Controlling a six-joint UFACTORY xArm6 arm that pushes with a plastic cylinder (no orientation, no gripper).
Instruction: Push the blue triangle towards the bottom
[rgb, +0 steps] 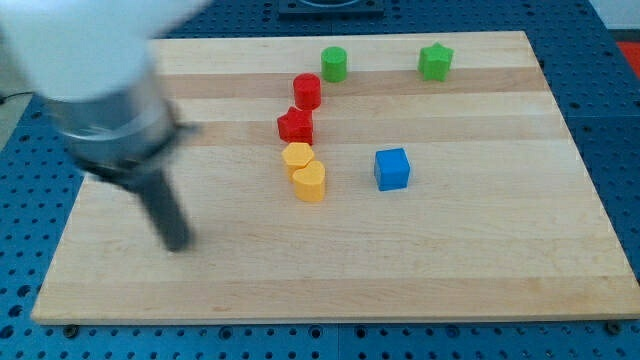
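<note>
Bright, even light; blocks cast faint soft shadows. The arm (95, 90) at upper left is motion-blurred, the rest sharp.

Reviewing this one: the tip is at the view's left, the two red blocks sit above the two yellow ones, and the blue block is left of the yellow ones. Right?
Not quite. In the camera view the blue block lies to the right of the yellow blocks, not left. The rest holds: my tip is at the view's left, and the red blocks sit above the yellow ones.

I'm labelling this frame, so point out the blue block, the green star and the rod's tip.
blue block (392, 168): camera view, centre of its top face.
green star (435, 61): camera view, middle of its top.
my tip (179, 243): camera view, rod's very lower end, far left of the blocks.
</note>
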